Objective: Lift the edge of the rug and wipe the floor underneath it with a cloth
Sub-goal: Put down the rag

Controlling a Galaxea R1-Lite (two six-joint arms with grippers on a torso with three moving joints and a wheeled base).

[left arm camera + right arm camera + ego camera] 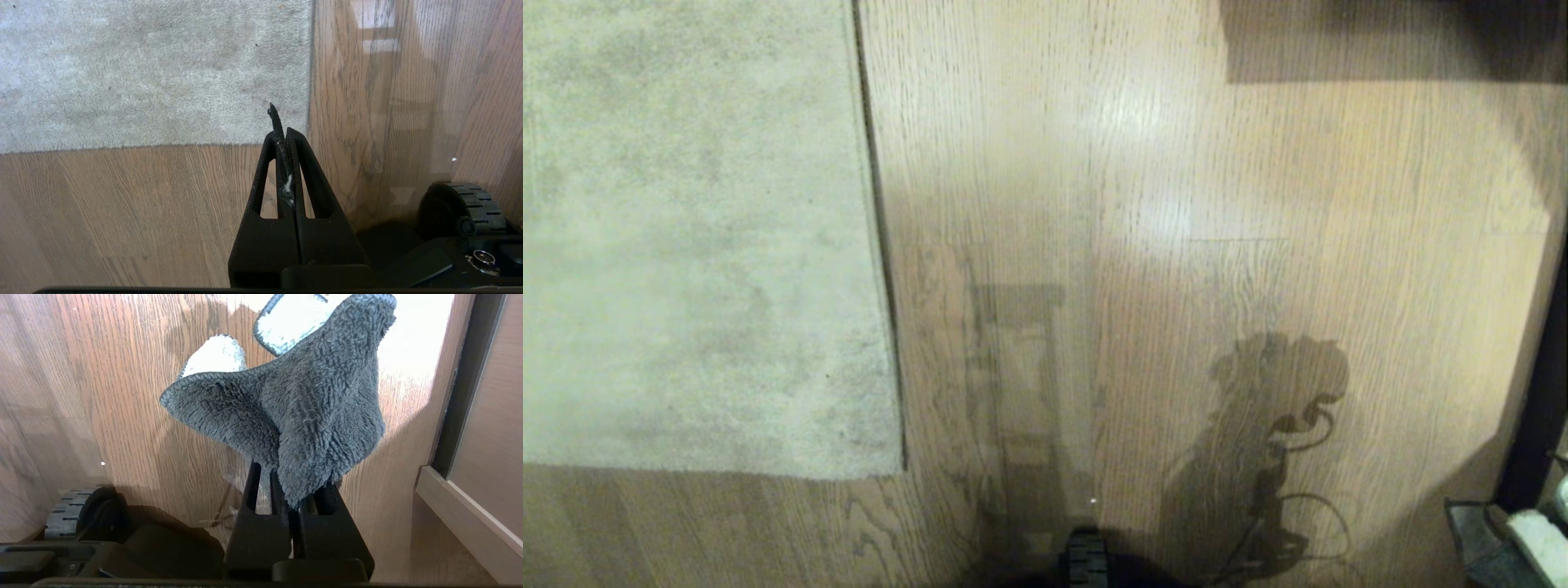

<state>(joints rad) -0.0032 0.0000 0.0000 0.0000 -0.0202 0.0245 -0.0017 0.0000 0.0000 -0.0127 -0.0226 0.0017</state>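
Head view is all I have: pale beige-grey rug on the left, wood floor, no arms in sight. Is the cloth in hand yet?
Observer: Yes. The right gripper is shut on the small dark grey fluffy cloth, which flops over its fingers above the light brown wood-grain floor.
Operator: And the left gripper?
Observer: The left gripper is shut and holds a thin dark strip; a bit of lint clings between its fingers.
Operator: Where is it relative to the rug?
Observer: In the left wrist view it points toward the corner of the pale beige-grey short-pile rug; the rug edge lies flat on the planks, not yet lifted.
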